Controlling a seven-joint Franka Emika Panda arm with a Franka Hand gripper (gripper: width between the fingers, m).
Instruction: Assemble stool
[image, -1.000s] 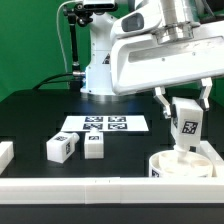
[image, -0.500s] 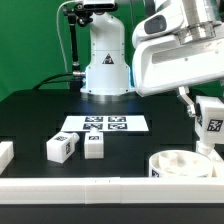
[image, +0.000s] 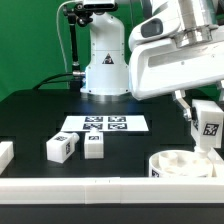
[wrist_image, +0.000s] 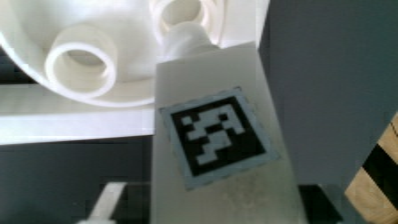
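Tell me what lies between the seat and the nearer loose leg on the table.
Nothing: in the exterior view only bare black table separates the seat from that leg.

White round seat (image: 185, 165) sits lower right, one tagged leg (image: 210, 122) hangs upright just above it, two loose legs (image: 62, 147) (image: 94, 146) lie lower left.

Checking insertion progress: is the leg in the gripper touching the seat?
Cannot tell. In the exterior view the held leg ends right at the rim of the seat. In the wrist view its tip overlaps the seat, hiding any gap.
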